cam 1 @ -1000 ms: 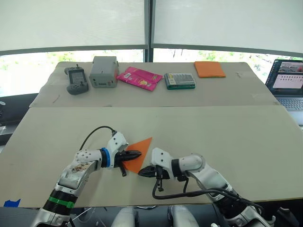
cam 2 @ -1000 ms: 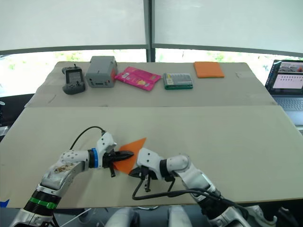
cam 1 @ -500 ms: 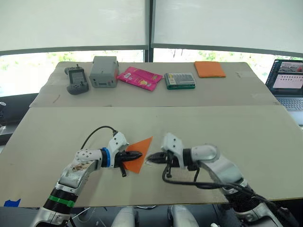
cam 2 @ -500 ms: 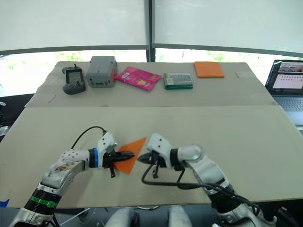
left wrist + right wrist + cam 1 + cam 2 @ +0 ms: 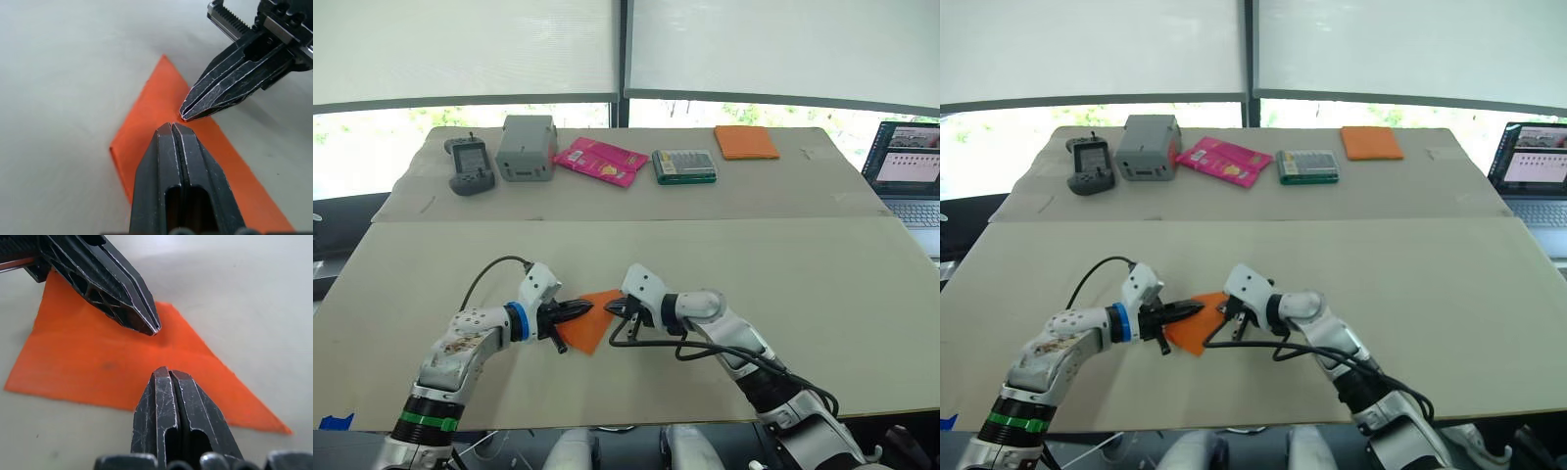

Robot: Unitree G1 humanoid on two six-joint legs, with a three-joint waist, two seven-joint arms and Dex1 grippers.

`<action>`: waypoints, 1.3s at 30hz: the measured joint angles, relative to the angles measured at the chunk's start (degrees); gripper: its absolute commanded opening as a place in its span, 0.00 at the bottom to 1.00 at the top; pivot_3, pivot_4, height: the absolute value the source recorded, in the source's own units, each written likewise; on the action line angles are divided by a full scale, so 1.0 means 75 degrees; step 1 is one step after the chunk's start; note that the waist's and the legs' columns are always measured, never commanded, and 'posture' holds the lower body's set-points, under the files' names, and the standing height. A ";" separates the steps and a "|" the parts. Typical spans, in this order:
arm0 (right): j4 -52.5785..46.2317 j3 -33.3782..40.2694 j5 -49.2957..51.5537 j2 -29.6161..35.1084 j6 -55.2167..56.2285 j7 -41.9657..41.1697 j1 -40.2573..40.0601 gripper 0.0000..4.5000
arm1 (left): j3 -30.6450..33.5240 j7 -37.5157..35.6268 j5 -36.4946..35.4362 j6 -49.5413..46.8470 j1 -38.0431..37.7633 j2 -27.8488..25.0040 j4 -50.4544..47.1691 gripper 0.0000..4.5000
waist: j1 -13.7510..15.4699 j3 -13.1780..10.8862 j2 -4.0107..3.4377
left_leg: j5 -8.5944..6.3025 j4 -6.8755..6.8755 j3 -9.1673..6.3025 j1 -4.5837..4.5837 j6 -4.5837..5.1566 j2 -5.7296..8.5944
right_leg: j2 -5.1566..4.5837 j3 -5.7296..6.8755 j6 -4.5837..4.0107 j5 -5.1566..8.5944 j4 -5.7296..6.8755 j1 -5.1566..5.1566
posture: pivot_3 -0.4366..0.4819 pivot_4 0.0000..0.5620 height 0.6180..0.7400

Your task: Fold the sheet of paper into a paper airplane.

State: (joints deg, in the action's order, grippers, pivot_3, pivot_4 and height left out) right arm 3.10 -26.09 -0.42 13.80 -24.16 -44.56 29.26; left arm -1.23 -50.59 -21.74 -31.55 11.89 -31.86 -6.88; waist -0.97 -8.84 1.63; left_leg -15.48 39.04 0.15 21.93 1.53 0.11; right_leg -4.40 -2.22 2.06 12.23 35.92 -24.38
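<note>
Orange paper, the sheet of paper (image 5: 587, 321), is lying as a pointed wedge on the table (image 5: 822, 284) at about 6 o'clock. The right gripper (image 5: 612, 308) has swung back in to meet the left gripper (image 5: 585, 308) over it. Both are pinched closed, pressing a crease, gripping nothing.

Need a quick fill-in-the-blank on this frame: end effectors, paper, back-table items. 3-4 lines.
1. Both end effectors, left and right, have their fingers ____.
2. Their tips meet over the ____ sheet of paper.
3. The sheet of paper lies folded into a pointed ____ shape.
4. On the far table, the pink packet lies between the grey box and the ____ case.

Missing words: shut; orange; triangular; green
</note>
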 measured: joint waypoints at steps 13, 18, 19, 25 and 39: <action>0.0155 -0.0057 -0.0106 -0.0194 0.0140 0.0087 -0.0027 0.01 | -0.0698 0.0047 0.0394 0.0401 0.1839 0.0840 0.1729 0.00 | -0.0003 0.0001 0.0001 | 0.0005 -0.0004 0.0002 -0.0015 -0.0008 0.0008 | 0.0005 0.0000 -0.0001 -0.0001 0.0005 0.0010 | 0.48 0.27 1.00; 0.0037 -0.0046 -0.0105 -0.0179 0.0075 0.0134 -0.0107 0.01 | -0.1091 -0.0056 0.0838 0.0854 0.2262 0.1006 0.2659 0.00 | -0.0002 0.0001 0.0001 | 0.0005 -0.0003 0.0001 -0.0013 -0.0008 0.0010 | 0.0007 0.0001 -0.0001 -0.0001 0.0005 0.0010 | 0.48 0.27 1.00; 0.0018 -0.0042 -0.0105 -0.0177 0.0050 0.0142 -0.0115 0.01 | -0.1159 -0.0085 0.0939 0.0979 0.2315 0.1019 0.2825 0.00 | 0.0001 0.0001 0.0001 | 0.0005 -0.0003 0.0001 -0.0013 -0.0008 0.0009 | 0.0006 0.0001 -0.0001 -0.0001 0.0005 0.0010 | 0.48 0.27 1.00; -0.0033 -0.0026 -0.0106 -0.0151 -0.0040 0.0167 -0.0129 0.01 | -0.1311 -0.0305 0.1293 0.1457 0.2487 0.1106 0.3280 0.00 | 0.0008 0.0002 0.0001 | 0.0005 -0.0002 0.0001 -0.0019 -0.0007 0.0009 | 0.0005 0.0001 -0.0001 0.0000 0.0006 0.0018 | 0.48 0.27 1.00; 0.0199 -0.0098 -0.0104 -0.0201 -0.0050 0.0094 0.0058 0.01 | -0.0568 -0.0351 0.1227 0.1867 0.0931 0.0249 0.2000 0.00 | -0.0044 0.0004 -0.0001 | 0.0004 -0.0011 0.0002 -0.0063 -0.0007 -0.0004 | 0.0003 -0.0003 -0.0001 0.0000 0.0013 0.0041 | 0.48 0.27 1.00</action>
State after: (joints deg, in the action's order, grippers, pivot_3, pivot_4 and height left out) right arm 4.60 -26.82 -1.20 12.29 -24.53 -43.85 29.70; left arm -5.49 -53.23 -12.54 -17.55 18.87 -29.99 8.12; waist -1.31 -8.81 1.62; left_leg -15.45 38.95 0.17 21.46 1.47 0.08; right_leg -4.38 -2.24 2.05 12.23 36.02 -24.07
